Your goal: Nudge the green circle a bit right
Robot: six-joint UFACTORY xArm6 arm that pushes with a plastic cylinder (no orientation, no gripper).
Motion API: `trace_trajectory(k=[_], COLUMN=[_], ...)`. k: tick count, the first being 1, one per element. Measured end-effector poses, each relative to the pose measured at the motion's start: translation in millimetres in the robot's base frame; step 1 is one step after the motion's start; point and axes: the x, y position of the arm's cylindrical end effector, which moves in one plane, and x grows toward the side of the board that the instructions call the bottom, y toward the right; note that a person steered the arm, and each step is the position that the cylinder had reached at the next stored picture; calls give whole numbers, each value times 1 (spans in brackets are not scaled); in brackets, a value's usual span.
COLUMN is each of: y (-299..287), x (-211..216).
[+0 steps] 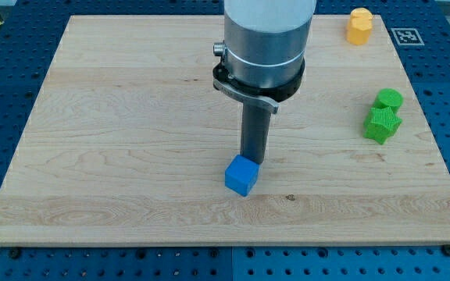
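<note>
The green circle [388, 98] sits near the board's right edge, touching a green star-shaped block [381, 124] just below it. My tip [251, 159] is near the board's middle, right behind a blue cube [241, 175] and seemingly touching it. The tip is far to the left of the green circle.
A yellow block [358, 25] stands at the top right of the wooden board [131, 117]. A fiducial marker [407, 36] lies off the board's top right corner. The arm's grey body [266, 39] hangs over the board's top middle.
</note>
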Motion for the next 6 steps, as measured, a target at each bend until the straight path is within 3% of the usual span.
trace_trajectory(k=[4, 5, 6], y=[-39, -4, 67], x=[18, -27, -64])
